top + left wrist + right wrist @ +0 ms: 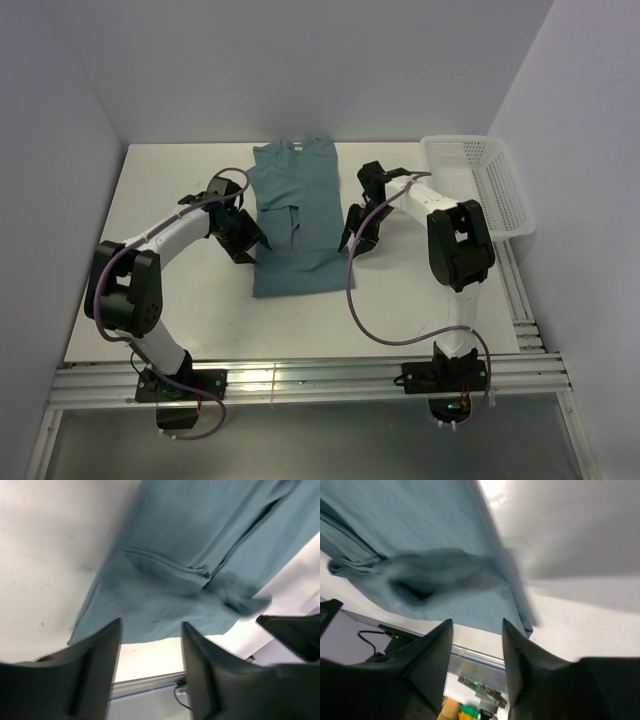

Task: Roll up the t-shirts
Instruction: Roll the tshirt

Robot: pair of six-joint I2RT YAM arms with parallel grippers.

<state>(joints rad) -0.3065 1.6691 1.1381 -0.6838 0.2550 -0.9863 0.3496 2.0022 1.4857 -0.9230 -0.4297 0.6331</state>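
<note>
Standing apart with nothing between them, the fingers of the left gripper [150,627] hover just at one long edge of the t-shirt [310,190]. The right gripper [476,624], also spread and empty, is at the opposite edge. The shirt lies between both grippers, flat on the white table [170,190], with a fold of cloth on its middle. On the outer side of the right gripper stands a white basket [478,185].

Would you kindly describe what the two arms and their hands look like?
Both the left arm and right arm have white links with bulky black joints, and a purple cable loops along each. The left hand and right hand are black, with two tapering fingers.
</note>
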